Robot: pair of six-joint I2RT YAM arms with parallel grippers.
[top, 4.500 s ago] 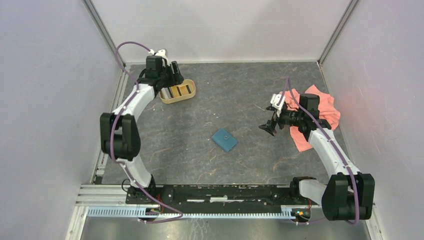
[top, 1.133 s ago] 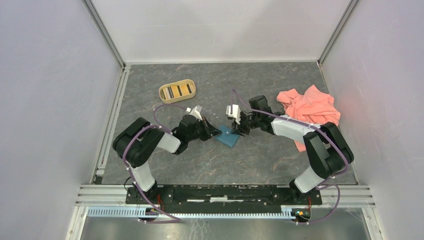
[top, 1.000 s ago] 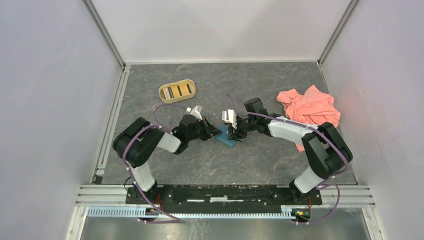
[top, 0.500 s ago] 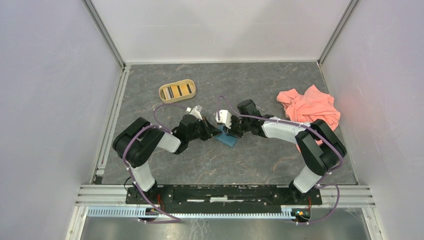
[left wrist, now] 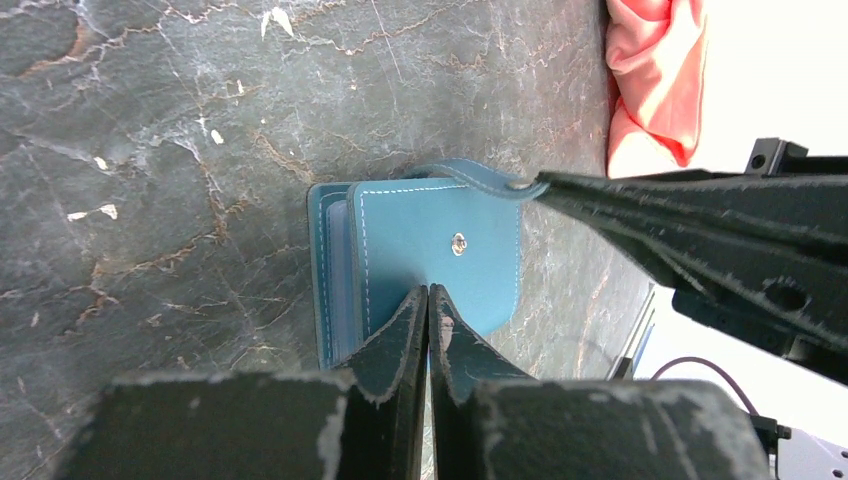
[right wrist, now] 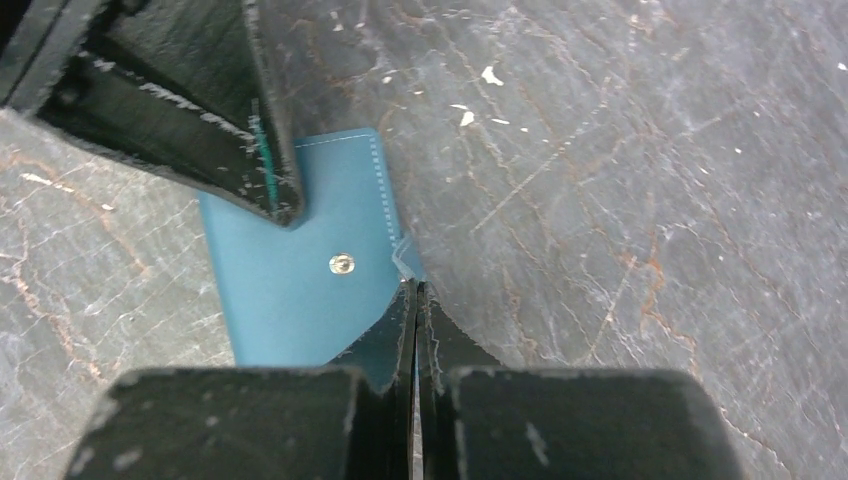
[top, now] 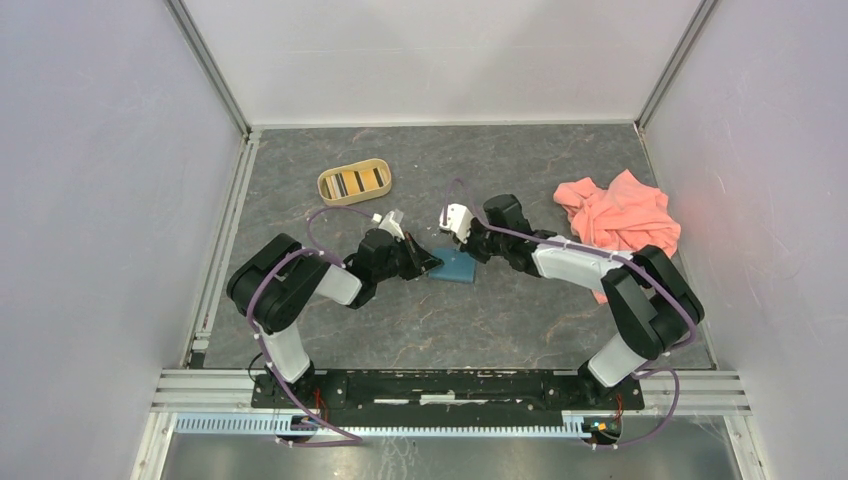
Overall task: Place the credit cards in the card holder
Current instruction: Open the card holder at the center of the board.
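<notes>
The grey desk [top: 560, 170] carries only a few things. The biggest is a pink cloth [top: 620, 215], which lies crumpled by the right edge, toward the far side. Next is the tan tray [top: 352, 200] near the far left corner. The credit cards [top: 355, 182] stand in it in a row, dark ones and yellow ones, well apart from both arms.

The card holder [top: 457, 270] lies flat about in the middle of the desk, and both arms reach down to it from the two sides. The left end effector [left wrist: 428, 295] has its jaws together, and the tips rest on the teal cover, I think to keep it down. I see no card between them. The right end effector [right wrist: 413, 290] is also closed, and it pinches the end of the small strap [left wrist: 470, 175] at the holder's edge. The strap stands up from the cover, away from the snap button [left wrist: 458, 243], so it looks undone.

To my eye the task is only at its beginning. The holder is being opened, its cover is not yet folded back, and no card is in it. Each card has yet to be fetched from the tray and pushed into a pocket.
</notes>
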